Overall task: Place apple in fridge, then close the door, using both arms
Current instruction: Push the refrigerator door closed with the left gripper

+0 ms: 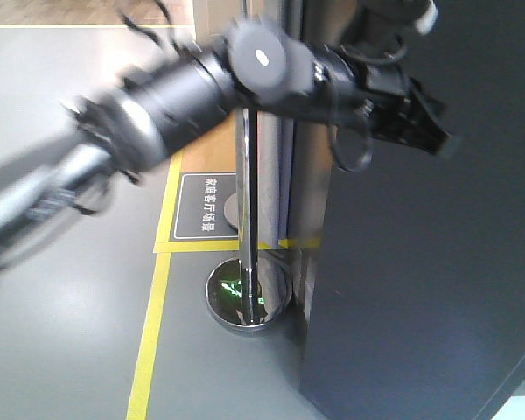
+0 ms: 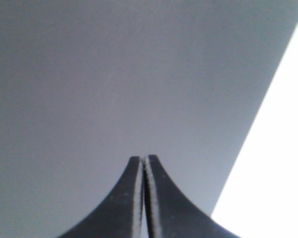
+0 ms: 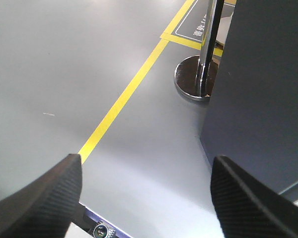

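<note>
- While the left arm [image 1: 201, 79] stretches across the front view, its end effector [image 1: 420, 122] lies against the dark grey door [image 1: 420, 262], high on the outer face.
- From the left wrist, the left end effector [image 2: 144, 161] shows its two fingers pressed together with nothing between them, tips at the door [image 2: 114, 74], which fills nearly the whole view.
- From the right wrist, the right end effector [image 3: 146, 168] is spread wide and holds nothing, hanging over the grey floor [image 3: 64, 74], well apart from the door [image 3: 258, 89] to its right.
- A chrome post [image 1: 248, 219] on a round base stands just beside the door's edge, near a yellow floor line [image 3: 124, 96].
- Motion blur smears the left arm's near part, and the apple shows in no view.
</note>
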